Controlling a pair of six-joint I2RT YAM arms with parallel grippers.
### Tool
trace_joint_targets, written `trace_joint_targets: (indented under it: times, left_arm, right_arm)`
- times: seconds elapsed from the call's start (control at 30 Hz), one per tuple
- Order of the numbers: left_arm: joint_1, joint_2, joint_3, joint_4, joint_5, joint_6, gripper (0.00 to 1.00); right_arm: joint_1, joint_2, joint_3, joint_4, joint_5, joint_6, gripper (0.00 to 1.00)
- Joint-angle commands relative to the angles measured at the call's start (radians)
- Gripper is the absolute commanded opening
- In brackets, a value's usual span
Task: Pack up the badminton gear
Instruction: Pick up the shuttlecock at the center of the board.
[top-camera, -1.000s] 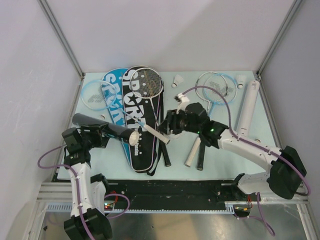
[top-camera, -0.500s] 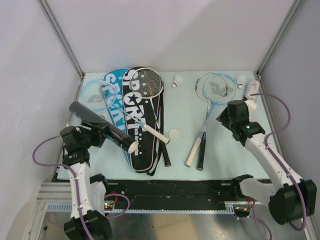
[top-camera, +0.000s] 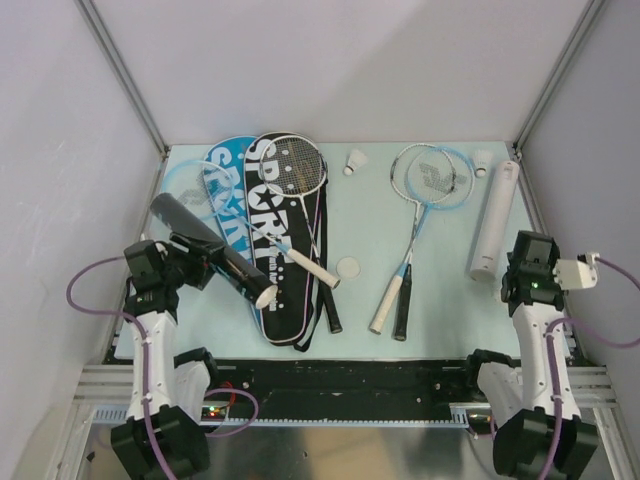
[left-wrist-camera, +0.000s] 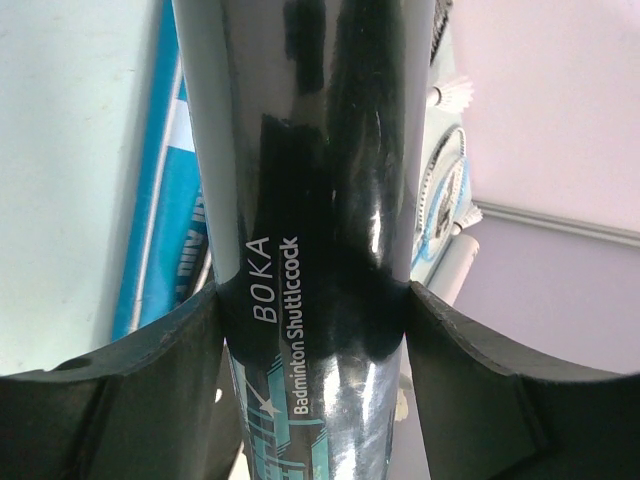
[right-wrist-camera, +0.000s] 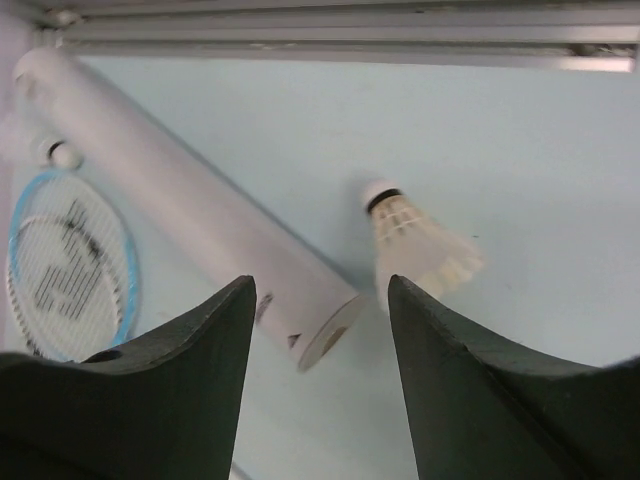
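Black glossy shuttlecock tube (left-wrist-camera: 310, 200) sits clamped in the left fingers (left-wrist-camera: 130, 370), raised off the pale surface (top-camera: 440, 300) at the left and tilted, likely for loading. Right fingers (right-wrist-camera: 170, 350) hang parted and empty above a white feather shuttlecock (right-wrist-camera: 420, 240) beside the long white tube (right-wrist-camera: 190, 215), seemingly to fetch it.

Black tube (left-wrist-camera: 310, 200): both ends cut off, left wrist view.

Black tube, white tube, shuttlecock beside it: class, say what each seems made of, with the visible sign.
The black tube: glossy plastic or coated card, judging by sharp reflections. The white tube: matte card or plastic, no glare. The shuttlecock: white feather-like skirt, separate vanes visible; rounded tip, perhaps cork.
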Motion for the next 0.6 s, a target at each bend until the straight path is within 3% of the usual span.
trace_joint_targets:
  times: [0.0,0.27,0.57]
  left_arm:
    - [-0.054,-0.001,0.096,0.061,-0.010,0.015,0.43]
    - [-0.101,-0.064,0.101,0.053,-0.084,-0.021,0.42]
    - [-0.103,-0.068,0.128,0.024,-0.104,-0.014,0.41]
  right_arm:
    - [-0.088,-0.016,-0.036,-0.028,-0.016,0.140,0.62]
    - [-0.116,0.018,-0.094,-0.051,-0.041,0.258,0.71]
    - [-0.118,0.003,-0.195,0.032,-0.059,0.316,0.72]
